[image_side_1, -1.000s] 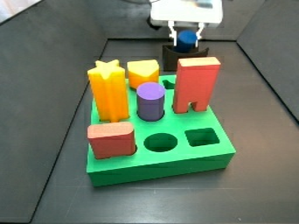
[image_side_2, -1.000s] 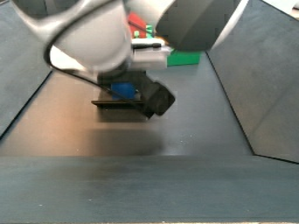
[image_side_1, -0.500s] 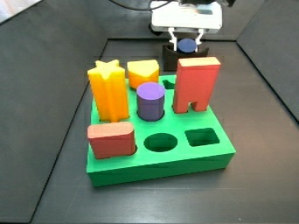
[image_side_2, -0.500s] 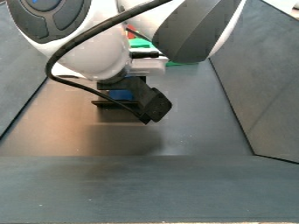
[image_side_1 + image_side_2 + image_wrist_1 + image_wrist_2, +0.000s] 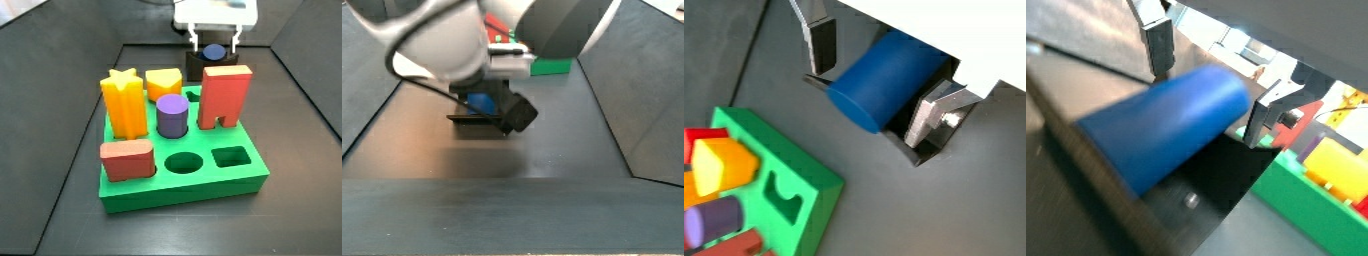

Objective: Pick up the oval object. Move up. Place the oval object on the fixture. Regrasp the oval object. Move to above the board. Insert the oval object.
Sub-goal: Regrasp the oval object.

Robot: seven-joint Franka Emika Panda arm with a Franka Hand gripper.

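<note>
From my remote station, much of the scene is blocked or cropped. In a side view the robot arm (image 5: 476, 35) fills the upper half of the frame as a blurred grey and white mass, hiding most of the green board (image 5: 552, 67) behind it; only a corner of the board and a few coloured bits show. In both wrist views the frames are cut tight, so I see only part of the board (image 5: 778, 200) and the edges of its pieces.

The gripper (image 5: 214, 45) hangs at the far end of the dark table (image 5: 287, 140), above the black fixture (image 5: 197, 66), which stands just behind the board (image 5: 187, 170). The fingers (image 5: 822, 45) are open over the blue oval object (image 5: 887, 80), one silver plate on each side of it. In a wrist view the oval object (image 5: 1166, 125) lies lengthwise between the fingers (image 5: 1158, 45), with the dark fixture (image 5: 1227, 175) right beneath it; I cannot tell whether the 2 touch. In a side view the oval object (image 5: 480, 101) is a small blue patch above the fixture (image 5: 476, 122), half covered by the wrist.

The board holds 6 upright pieces: an orange star (image 5: 124, 103), a red piece behind it, a yellow block (image 5: 163, 83), a purple cylinder (image 5: 171, 116), a tall red block (image 5: 225, 96) and a low salmon block (image 5: 127, 159). Along its near edge, a round hole (image 5: 185, 162) and a square hole (image 5: 233, 156) stand open.
</note>
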